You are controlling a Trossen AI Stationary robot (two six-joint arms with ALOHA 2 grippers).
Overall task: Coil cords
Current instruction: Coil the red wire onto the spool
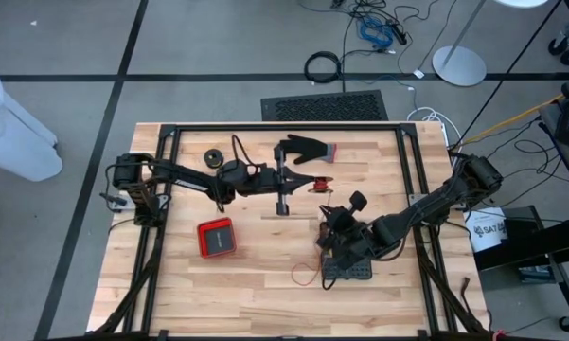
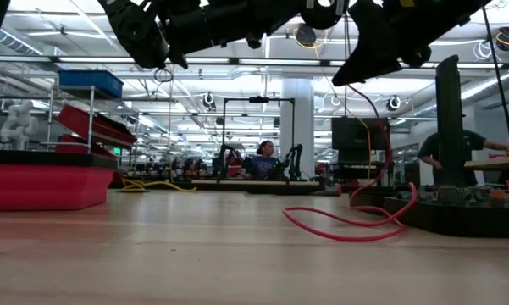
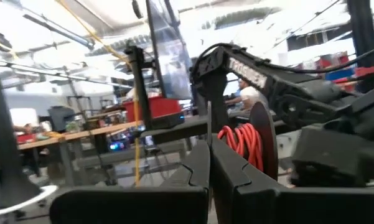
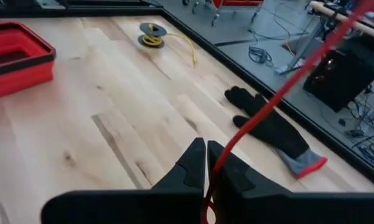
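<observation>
Two arms meet over the middle of the desk (image 1: pixel 265 284), and the move ahead turns on the red cord (image 4: pixel 280 93) strung between them. Largest of the loose things, the black glove (image 1: pixel 308 150) with its red cuff lies flat near the far edge, apart from the work; the red tray (image 1: pixel 217 237) sits toward the left, nearer the front edge. The right claw (image 4: pixel 206 163), low over the desk right of centre, is pressed together on the red cord, which runs up and away from its tips in a taut straight line toward the left claw. The left claw (image 3: pixel 210 163), held above the centre, is pressed together on the rim of a dark spool wound with red cord. Slack red cord (image 2: pixel 356 227) loops on the desk near the front right. Smallest, a yellow-cored cord coil (image 4: pixel 152 34) rests near the far edge, left of the glove, well apart from both claws. The right arm is likely the one to feed cord.
</observation>
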